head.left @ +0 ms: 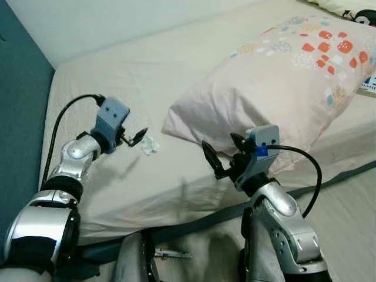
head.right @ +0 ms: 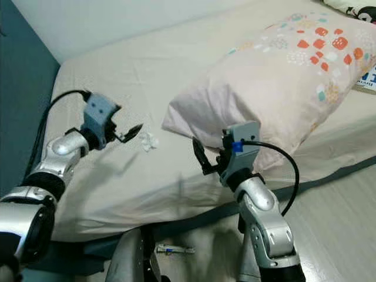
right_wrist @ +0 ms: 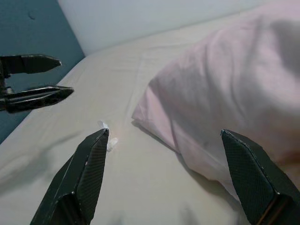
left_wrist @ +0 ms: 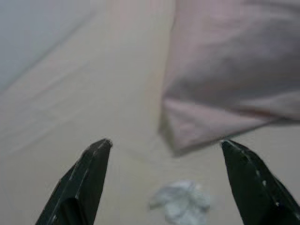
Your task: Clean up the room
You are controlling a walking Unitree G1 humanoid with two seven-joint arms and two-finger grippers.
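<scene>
The pillow runs off the right edge of the head views. At the bed's far right corner, another cushion and a blue-and-white thing are cut off — too little shows to name them. A thin object on the floor below the bed's near edge is too small to tell. The crumpled white scrap is blurred in the left wrist view.

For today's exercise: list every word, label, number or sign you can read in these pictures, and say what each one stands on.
No text can be read.
Blue-and-white object at the bed's right edge, beside the pillow: may carry print, too blurred and cut off to read.
Pillow: coloured shapes, no letters.
Small object on the floor below the bed: too small to tell any marking.
</scene>
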